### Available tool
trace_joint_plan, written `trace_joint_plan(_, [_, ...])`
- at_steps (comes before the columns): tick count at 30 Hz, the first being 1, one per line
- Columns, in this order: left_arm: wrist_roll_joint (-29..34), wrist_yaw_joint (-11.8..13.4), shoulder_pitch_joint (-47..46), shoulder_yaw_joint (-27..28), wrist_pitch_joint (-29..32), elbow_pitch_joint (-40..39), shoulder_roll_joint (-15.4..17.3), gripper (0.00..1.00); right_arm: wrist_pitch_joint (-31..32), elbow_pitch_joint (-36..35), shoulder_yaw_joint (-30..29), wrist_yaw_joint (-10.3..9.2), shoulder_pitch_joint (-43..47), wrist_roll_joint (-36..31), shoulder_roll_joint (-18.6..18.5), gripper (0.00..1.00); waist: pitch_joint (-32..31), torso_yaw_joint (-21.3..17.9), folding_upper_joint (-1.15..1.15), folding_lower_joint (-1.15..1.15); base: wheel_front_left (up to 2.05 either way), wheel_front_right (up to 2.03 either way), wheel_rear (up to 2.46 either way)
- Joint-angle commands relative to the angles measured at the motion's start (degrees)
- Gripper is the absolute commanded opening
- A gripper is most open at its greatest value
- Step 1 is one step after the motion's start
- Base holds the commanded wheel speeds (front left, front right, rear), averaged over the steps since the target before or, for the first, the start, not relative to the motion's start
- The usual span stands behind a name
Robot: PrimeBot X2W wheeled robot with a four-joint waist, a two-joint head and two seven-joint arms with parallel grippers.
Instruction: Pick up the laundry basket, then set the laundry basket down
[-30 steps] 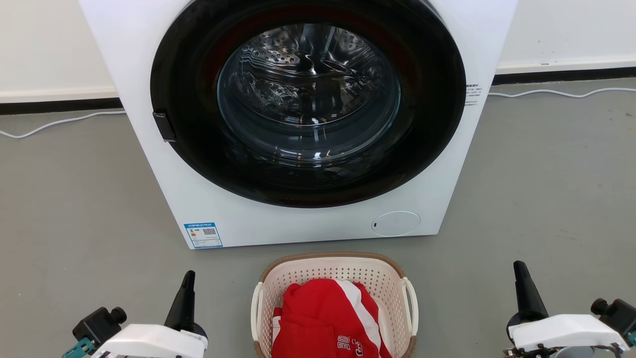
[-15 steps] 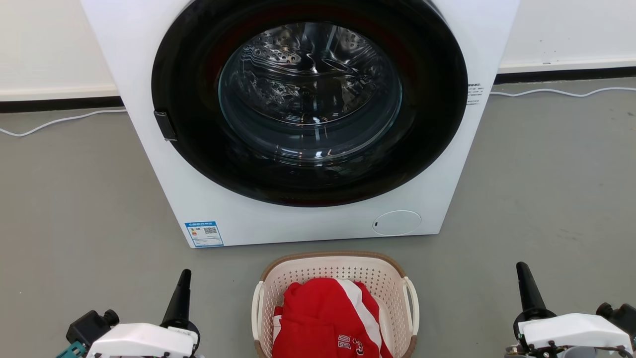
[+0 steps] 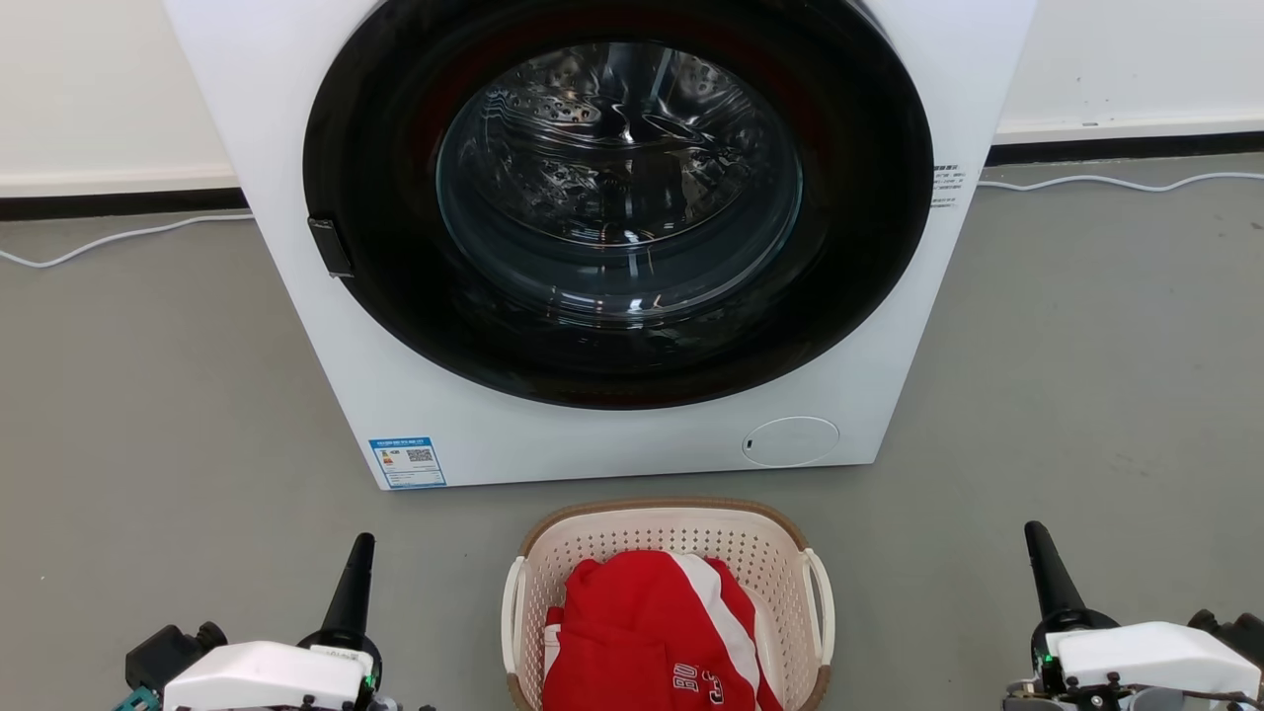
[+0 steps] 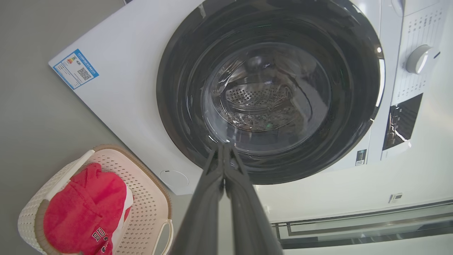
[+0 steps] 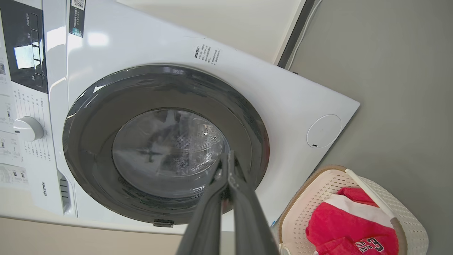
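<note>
Laundry basket [image 3: 662,538] sits on the floor [image 3: 148,395] before the washer [image 3: 415,425] in your head view, red garment [image 3: 632,632] inside, untouched. Left wrist view: your left gripper [image 4: 223,148] pinched closed, empty, basket low left; right wrist view: right gripper [image 5: 228,156] likewise closed, empty, basket low right.

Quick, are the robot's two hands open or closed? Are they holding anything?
Left hand: closed, holding nothing.
Right hand: closed, holding nothing.

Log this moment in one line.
laundry basket: on floor before washer, unheld | left gripper: shut, apart | right gripper: shut, apart
</note>
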Motion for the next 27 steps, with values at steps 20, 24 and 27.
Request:
trace_joint_plan(20, [-12.22, -0.31, -3.96, 3.28, 3.42, -2.31, 0.71, 0.0, 3.85, -2.52, -0.23, 0.37, -4.19, 12.81, -0.08, 0.0, 0.22, 0.25, 0.0, 0.0, 0.0, 0.0, 0.0])
trace_joint_plan(24, [-14.55, -0.32, -4.05, 3.63, 4.1, -2.42, 0.73, 0.0, 4.53, -2.62, -0.38, 0.38, -4.3, 15.25, -0.03, 0.0, 0.27, 0.3, 0.0, 0.0, 0.0, 0.0, 0.0])
trace_joint_plan(27, [-16.29, -0.33, -4.12, 3.88, 4.6, -2.51, 0.74, 0.0, 5.03, -2.69, -0.5, 0.39, -4.38, 17.09, 0.01, 0.0, 0.3, 0.34, 0.0, 0.0, 0.0, 0.0, 0.0])
